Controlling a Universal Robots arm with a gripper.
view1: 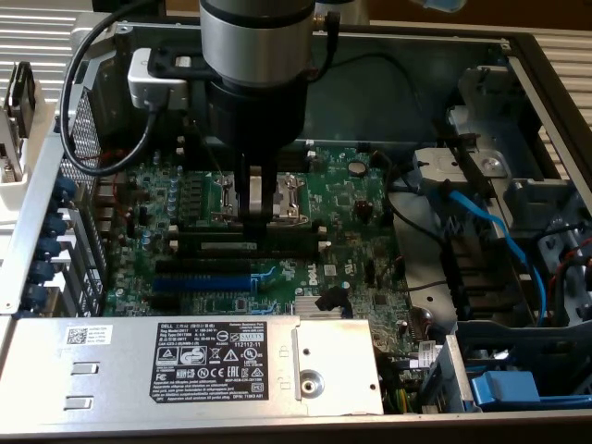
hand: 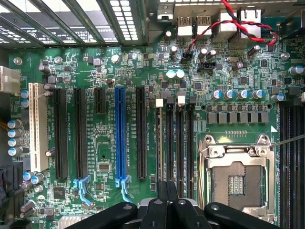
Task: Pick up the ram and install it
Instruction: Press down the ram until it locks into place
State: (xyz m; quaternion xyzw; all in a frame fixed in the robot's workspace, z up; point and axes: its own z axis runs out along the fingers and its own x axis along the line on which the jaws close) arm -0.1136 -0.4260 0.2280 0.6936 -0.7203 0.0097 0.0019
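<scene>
Clenched tight, the gripper (view1: 256, 213) points straight down over the green motherboard (view1: 347, 199), with its two dark fingers pressed together and nothing visible between them. In the wrist view the gripper (hand: 167, 193) shows as black, rounded finger links meeting in a narrow tip.

One ram (view1: 245, 246) lies lengthwise in the bank of memory slots (view1: 277, 233), just below the fingertips in the exterior view. It is a long, thin, dark stick with a whitish label strip. Whether the fingertips touch it I cannot tell.

The wrist view gives four narrow black memory slots (hand: 174, 138) side by side, two with white end clips. Beside them stand one glossy blue expansion slot (hand: 121, 136), one white slot (hand: 34, 126) and four black ones, one of them short. One square processor socket (hand: 237, 179) sits in a shiny metal frame. Small silver-topped cylindrical capacitors dot the board.

One flat grey metal power supply (view1: 120, 365) with a black label sits at the exterior view's lower edge.
</scene>
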